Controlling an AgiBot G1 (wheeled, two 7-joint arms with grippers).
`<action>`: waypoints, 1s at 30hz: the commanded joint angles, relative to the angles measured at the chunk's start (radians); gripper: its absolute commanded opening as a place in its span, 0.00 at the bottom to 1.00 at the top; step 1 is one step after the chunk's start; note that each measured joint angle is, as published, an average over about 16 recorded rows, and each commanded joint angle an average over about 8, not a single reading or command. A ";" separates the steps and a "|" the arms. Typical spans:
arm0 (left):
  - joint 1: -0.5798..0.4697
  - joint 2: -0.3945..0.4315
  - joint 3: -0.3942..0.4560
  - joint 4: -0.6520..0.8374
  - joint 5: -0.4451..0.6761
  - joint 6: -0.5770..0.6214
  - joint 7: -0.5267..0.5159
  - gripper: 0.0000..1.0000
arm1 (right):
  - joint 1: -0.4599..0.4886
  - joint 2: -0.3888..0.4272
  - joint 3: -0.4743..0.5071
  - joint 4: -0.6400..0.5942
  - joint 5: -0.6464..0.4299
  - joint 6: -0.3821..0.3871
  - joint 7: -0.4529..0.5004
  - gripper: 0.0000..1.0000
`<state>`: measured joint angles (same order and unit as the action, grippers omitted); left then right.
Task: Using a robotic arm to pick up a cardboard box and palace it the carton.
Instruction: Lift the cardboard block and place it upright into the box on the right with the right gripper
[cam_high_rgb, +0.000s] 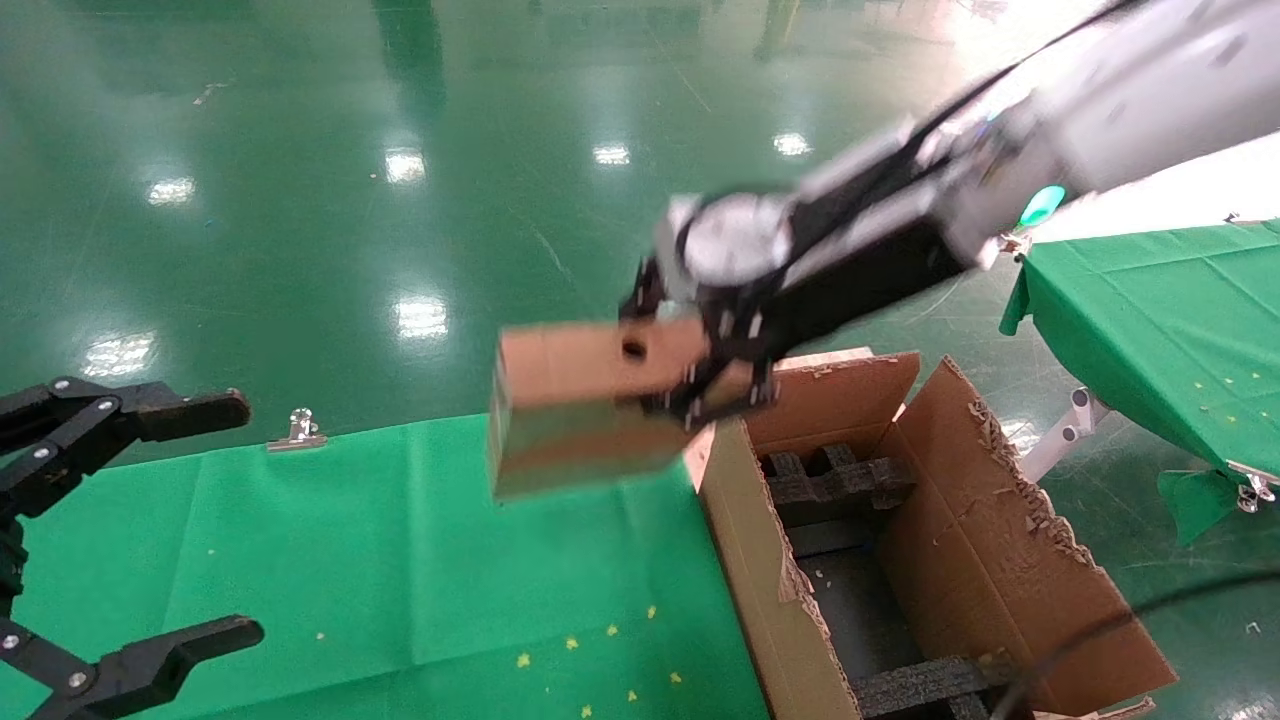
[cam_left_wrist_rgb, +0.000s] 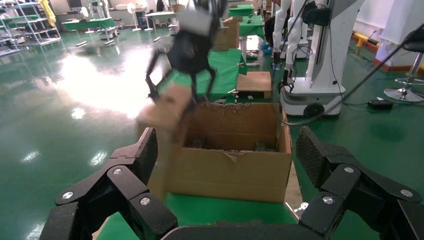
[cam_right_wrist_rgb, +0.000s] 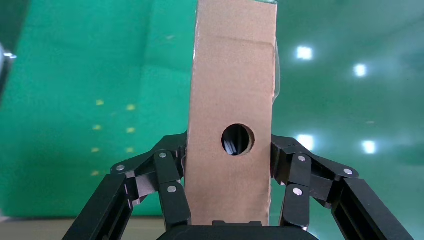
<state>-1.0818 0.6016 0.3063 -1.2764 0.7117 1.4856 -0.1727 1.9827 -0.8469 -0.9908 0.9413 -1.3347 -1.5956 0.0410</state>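
My right gripper (cam_high_rgb: 690, 370), on the white robotic arm (cam_high_rgb: 1000, 120), is shut on the cardboard box (cam_high_rgb: 580, 400), which it holds in the air. The box is slim and brown with a round hole in its narrow side. It hangs over the green table beside the carton's far left corner. The right wrist view shows the box (cam_right_wrist_rgb: 232, 90) clamped between the black fingers (cam_right_wrist_rgb: 170, 180). The carton (cam_high_rgb: 1000, 560) stands open at the table's right end, with torn flaps and black foam inside. My left gripper (cam_high_rgb: 215, 525) is parked open at the near left, empty; its view faces the carton (cam_left_wrist_rgb: 230, 170).
A green cloth covers the table (cam_high_rgb: 400, 560), with a metal clip (cam_high_rgb: 298, 428) on its far edge. A second green-clothed table (cam_high_rgb: 1150, 320) stands to the right of the carton. Glossy green floor lies beyond. A white machine base (cam_left_wrist_rgb: 320, 60) stands behind the carton.
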 joint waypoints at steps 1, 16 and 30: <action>0.000 0.000 0.000 0.000 0.000 0.000 0.000 1.00 | 0.059 0.004 -0.025 -0.025 0.026 -0.001 -0.012 0.00; 0.000 0.000 0.001 0.000 0.000 0.000 0.000 1.00 | 0.215 0.071 -0.286 -0.133 0.152 -0.001 -0.116 0.00; 0.000 0.000 0.001 0.000 -0.001 -0.001 0.001 1.00 | 0.372 0.278 -0.559 -0.158 0.133 -0.002 -0.145 0.00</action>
<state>-1.0820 0.6011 0.3075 -1.2763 0.7108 1.4850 -0.1720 2.3527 -0.5737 -1.5454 0.7834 -1.1994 -1.5969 -0.1023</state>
